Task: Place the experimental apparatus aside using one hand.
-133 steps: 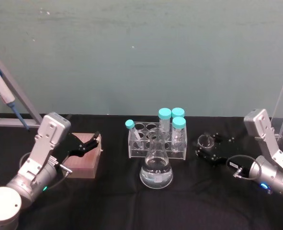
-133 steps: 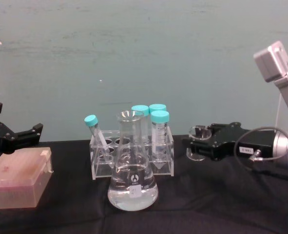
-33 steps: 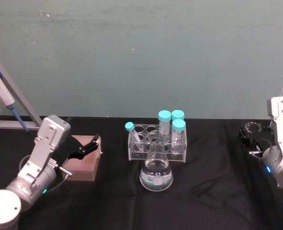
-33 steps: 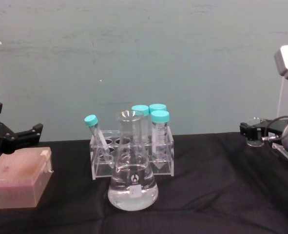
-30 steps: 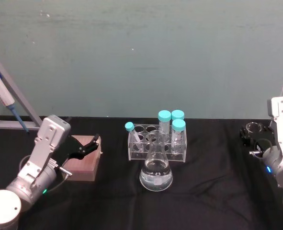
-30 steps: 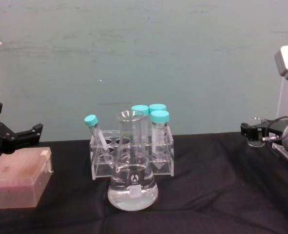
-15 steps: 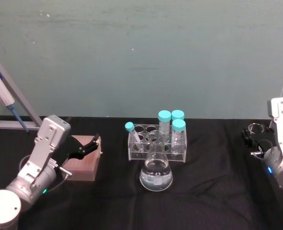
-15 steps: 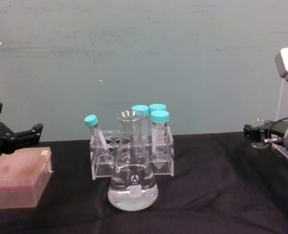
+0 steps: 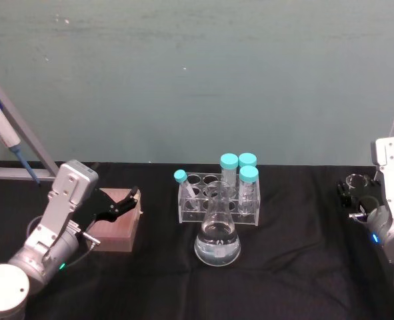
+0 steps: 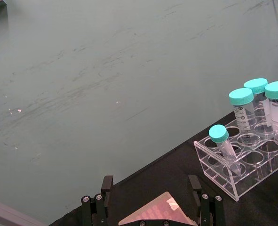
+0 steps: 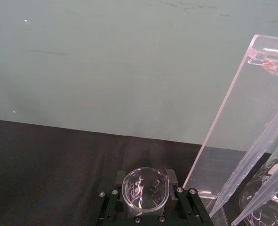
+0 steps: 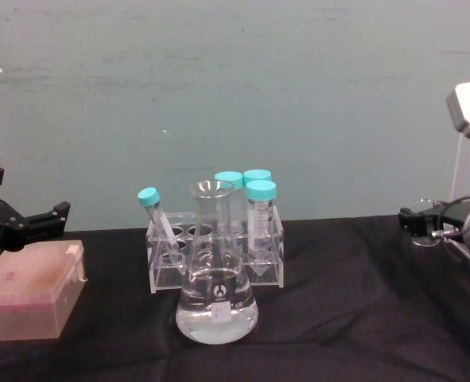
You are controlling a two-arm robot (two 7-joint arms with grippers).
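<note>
My right gripper [image 11: 146,181] is at the table's far right, shut on the small glass beaker [image 11: 144,189]; its fingers press against both sides of the glass. The beaker [image 9: 355,180] is upright, just beside the tall acrylic stand [image 11: 233,141] at the right edge. The conical flask [image 9: 217,235] with clear liquid stands mid-table, in front of the tube rack. My left gripper [image 9: 125,200] hangs open at the left, above a pink box [image 9: 117,225].
A clear rack [image 9: 219,199] holds teal-capped tubes behind the flask. A blue-and-white pipette [image 9: 3,137] leans on a grey stand at the far left. Black cloth lies bare between the flask and the right gripper.
The right gripper has carried the beaker from beside the tube rack to the far right, then crept slightly farther right in the last second. Left arm and flask have not moved.
</note>
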